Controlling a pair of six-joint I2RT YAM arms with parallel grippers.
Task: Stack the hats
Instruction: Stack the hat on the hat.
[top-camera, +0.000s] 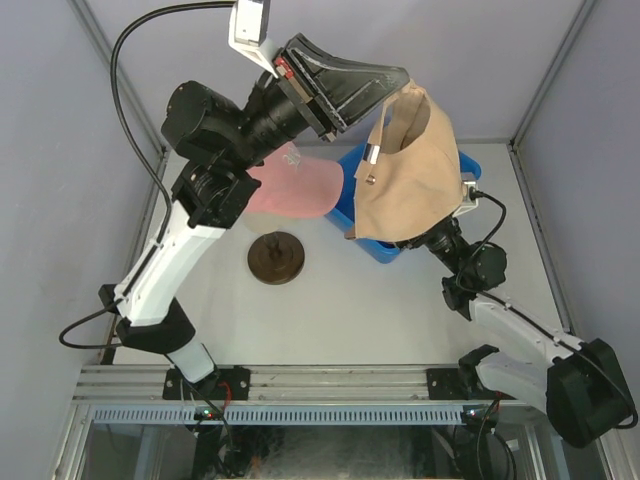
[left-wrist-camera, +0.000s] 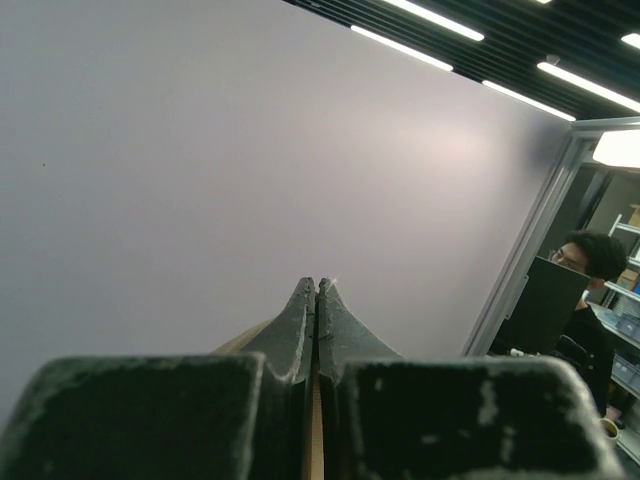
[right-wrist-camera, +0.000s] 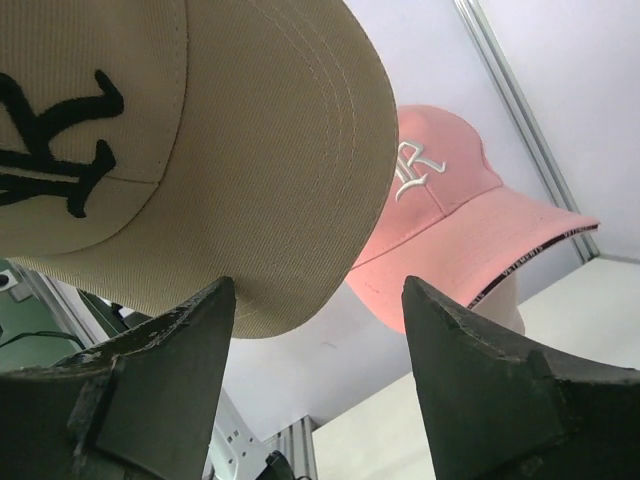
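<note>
My left gripper (top-camera: 398, 82) is raised high over the table, shut on the edge of the tan cap (top-camera: 410, 170), which hangs below it above the bin. In the left wrist view a tan strip (left-wrist-camera: 315, 440) shows between the closed jaws (left-wrist-camera: 317, 285). The pink cap (top-camera: 295, 185) sits to the left on the beige mannequin head (right-wrist-camera: 500, 308). My right gripper (right-wrist-camera: 318, 290) is open and empty, pointing up under the tan cap (right-wrist-camera: 200, 150), with the pink cap (right-wrist-camera: 450, 220) beyond. From above, the tan cap hides it. No black caps show.
A blue bin (top-camera: 372, 228) stands at the back right, mostly covered by the hanging cap. The brown round base (top-camera: 276, 257) sits left of centre. Frame posts and grey walls close in the table on three sides.
</note>
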